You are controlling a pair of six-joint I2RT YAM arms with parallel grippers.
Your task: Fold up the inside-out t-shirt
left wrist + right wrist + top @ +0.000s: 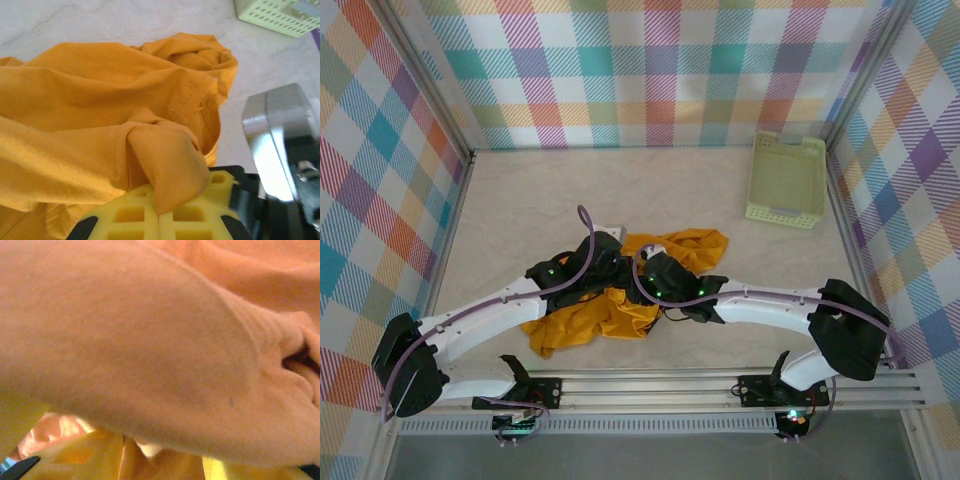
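The inside-out t-shirt (582, 322) is a mustard-yellow heap at the middle of the table, with one part spread toward the back right (692, 243). Both grippers meet over its centre. My left gripper (613, 268) (161, 214) is shut, its yellow fingers (125, 215) pinching a raised fold of the t-shirt (100, 110). My right gripper (642, 272) (123, 452) lies under draped cloth (150, 330); its yellow fingers (80, 455) are partly open and the cloth hides their tips. The chest print and neck tag are hidden.
A pale green plastic basket (786, 180) (280, 15) stands at the back right, against the checked wall. Bare marbled tabletop (520, 200) surrounds the shirt. A silver and white part of the right arm (275, 135) sits close beside the left gripper.
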